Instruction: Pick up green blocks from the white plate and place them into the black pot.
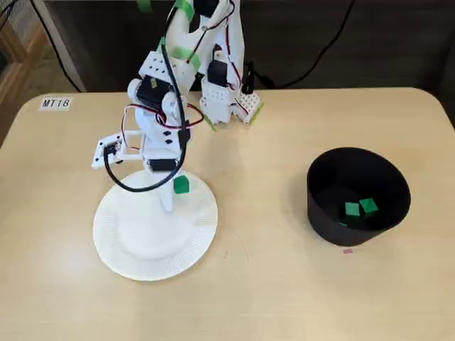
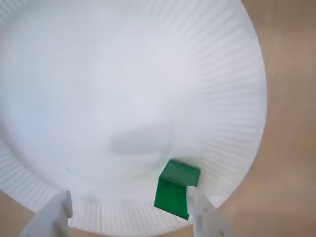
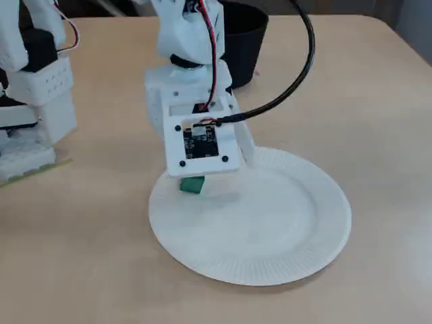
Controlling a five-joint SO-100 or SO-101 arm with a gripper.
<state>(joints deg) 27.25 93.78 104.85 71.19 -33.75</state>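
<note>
Green block lengthwise up-down (wrist view)

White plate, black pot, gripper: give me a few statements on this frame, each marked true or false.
1. The black pot holds two green blocks. True.
2. The white plate is empty. False: one green block lies near its rim.
3. The gripper is shut on that block. False: the wrist view shows it open, the block beside one finger.
4. The pot stands apart from the plate. True.
5. A label reading MT18 sits at a table corner. True.
</note>
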